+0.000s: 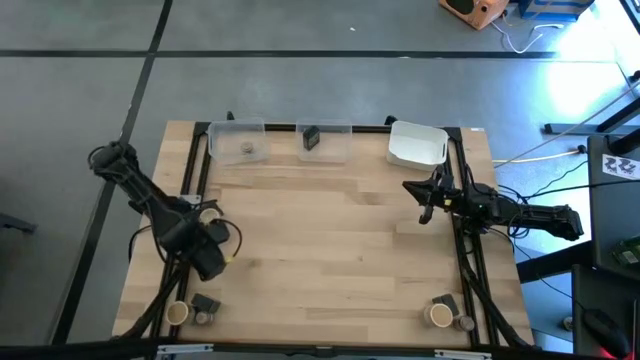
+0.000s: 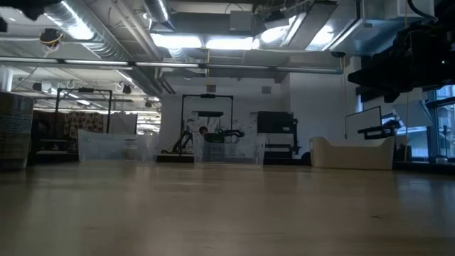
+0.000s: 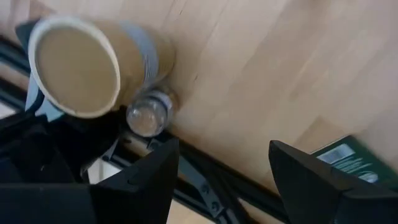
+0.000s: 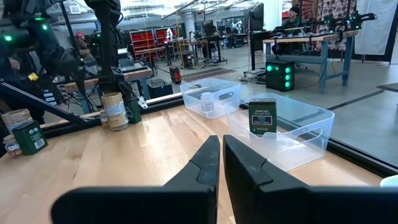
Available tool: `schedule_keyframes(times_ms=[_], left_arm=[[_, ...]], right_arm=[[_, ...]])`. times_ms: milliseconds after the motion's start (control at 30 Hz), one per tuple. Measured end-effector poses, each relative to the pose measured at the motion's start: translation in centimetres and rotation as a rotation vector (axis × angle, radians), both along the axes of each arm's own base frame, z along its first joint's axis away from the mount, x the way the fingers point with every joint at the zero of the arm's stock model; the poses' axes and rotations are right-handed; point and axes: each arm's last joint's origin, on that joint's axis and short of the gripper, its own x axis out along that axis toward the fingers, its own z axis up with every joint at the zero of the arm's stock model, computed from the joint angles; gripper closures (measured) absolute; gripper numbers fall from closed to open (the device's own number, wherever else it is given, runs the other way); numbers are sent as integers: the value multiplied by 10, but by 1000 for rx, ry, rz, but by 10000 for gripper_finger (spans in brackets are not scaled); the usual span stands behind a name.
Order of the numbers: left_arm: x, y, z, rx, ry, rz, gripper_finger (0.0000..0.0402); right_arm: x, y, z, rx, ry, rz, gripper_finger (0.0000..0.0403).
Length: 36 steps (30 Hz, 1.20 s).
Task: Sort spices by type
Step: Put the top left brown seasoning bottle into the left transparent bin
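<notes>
The left gripper [image 1: 207,262] hangs with its fingers spread and empty above the tan cylinder [image 3: 87,65] and small round jar [image 3: 148,115], which touch each other by the middle of the table's left edge. To grip cleanly, it should centre on one container, clear of its neighbour. The right gripper [image 1: 425,207] waits closed, empty, near the white tub [image 1: 417,144]

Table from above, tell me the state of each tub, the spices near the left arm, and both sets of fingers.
Left clear tub: holds one small round jar.
Middle clear tub: holds one dark box, upright.
White tub: empty.
Tan cylinder: standing upright, touching a small jar.
Left gripper: fingers open, holding nothing.
Right gripper: fingers shut, empty.
</notes>
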Motion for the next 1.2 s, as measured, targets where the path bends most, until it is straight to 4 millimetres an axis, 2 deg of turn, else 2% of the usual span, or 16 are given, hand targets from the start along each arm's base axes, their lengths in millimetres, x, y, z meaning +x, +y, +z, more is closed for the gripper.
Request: schedule_keyframes(times_ms=[233,600,1200], left_arm=[[-12,2,-25,67,52,11,169],[-29,19,-61,191,161,40,169],[-28,21,-68,287,77,232,169]], right_arm=[[0,0,0,0,0,0,380],[0,0,0,0,1,0,380],[0,0,0,0,1,-1,380]])
